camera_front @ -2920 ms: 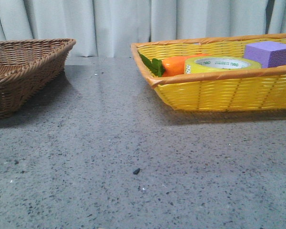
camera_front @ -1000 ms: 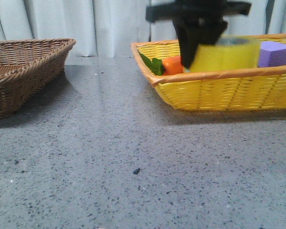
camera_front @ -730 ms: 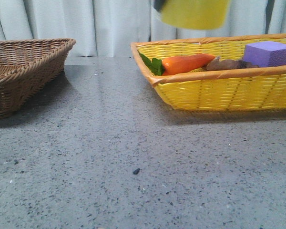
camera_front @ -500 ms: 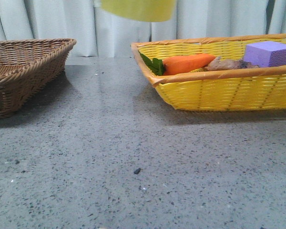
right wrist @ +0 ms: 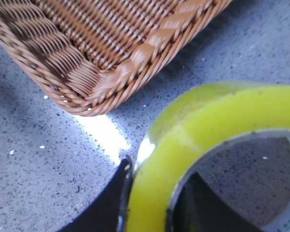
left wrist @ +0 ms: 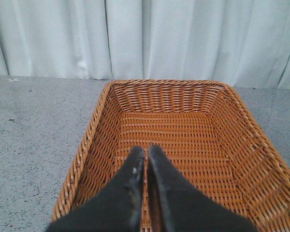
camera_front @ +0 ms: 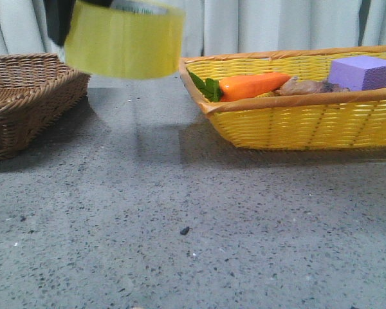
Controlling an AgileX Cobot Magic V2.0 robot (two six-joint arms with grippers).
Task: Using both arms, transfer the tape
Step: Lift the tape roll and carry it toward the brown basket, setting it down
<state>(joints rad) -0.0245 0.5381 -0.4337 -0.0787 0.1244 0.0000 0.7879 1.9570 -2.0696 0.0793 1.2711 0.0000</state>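
Observation:
The yellow tape roll [camera_front: 123, 40] hangs in the air between the two baskets, close to the brown basket's [camera_front: 26, 96] right corner. My right gripper [camera_front: 62, 20] is shut on the roll's wall at its left side, only partly in view at the frame's top. In the right wrist view one finger [right wrist: 111, 198] lies outside the tape [right wrist: 208, 125] and the other inside the core, above the table beside the brown basket's corner [right wrist: 111, 72]. My left gripper [left wrist: 146, 151] is shut and empty, over the brown basket [left wrist: 164, 83]. It does not show in the front view.
A yellow basket [camera_front: 309, 122] stands at the right with a carrot [camera_front: 251, 85], a brownish thing [camera_front: 309, 87] and a purple foam cube [camera_front: 363, 72] in it. A small dark speck [camera_front: 184, 230] lies on the grey table.
The right gripper lifted the tape out of the yellow basket, carried it high to the left, and has now come lower near the brown basket.

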